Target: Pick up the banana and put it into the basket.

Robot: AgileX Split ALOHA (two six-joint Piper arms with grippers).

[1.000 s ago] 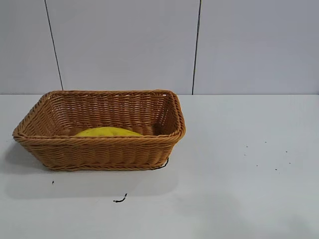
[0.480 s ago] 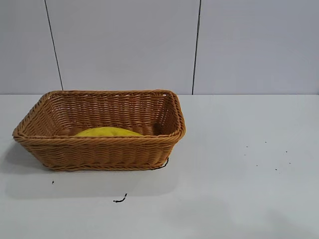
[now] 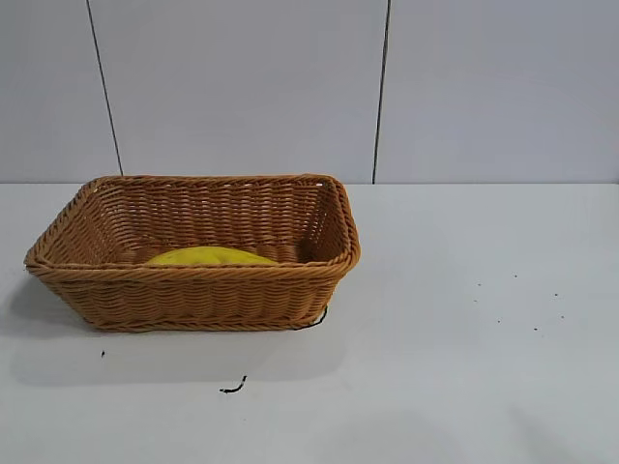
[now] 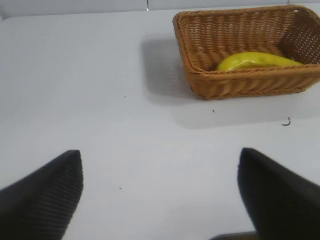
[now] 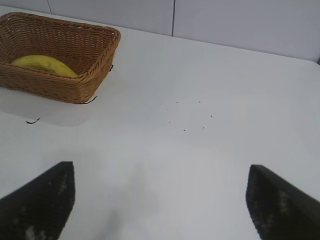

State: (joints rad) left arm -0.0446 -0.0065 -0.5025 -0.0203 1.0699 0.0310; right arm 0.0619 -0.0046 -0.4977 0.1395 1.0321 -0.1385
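Banana (image 3: 210, 256) lying inside the wicker basket (image 3: 193, 290), on its floor, toward the near wall, only the curved yellow back showing above the braided rim in the exterior view. From the left wrist view, greenish end visible at one tip, body resting lengthwise along the basket's long side. Basket standing on the white surface (image 3: 464, 338) toward the left arm's side, a few dark specks and a small black scrap (image 3: 232, 389) scattered near it.

Left tool (image 4: 160, 190) released, fingers spread wide, holding nothing, hovering over bare surface well apart from the basket. Right tool (image 5: 160, 200) likewise released and empty, fingers wide, also well apart from the basket. Neither arm visible in the exterior view.

Judged from how things lie: task apparently complete, banana already placed, nothing left but parking the arms.

On handling, as a judgement only: banana probably light, firm but bruisable, skin smooth and somewhat slippery, curved so apt to rock or roll under a pinch off centre. Best hold likely across the thick middle, fingers closing on the two flat sides, moderate squeeze. Ends poorer choices: tapered, prone to slipping out. Any regrasp inside the basket awkward, flared walls crowding the fingers on the near side.
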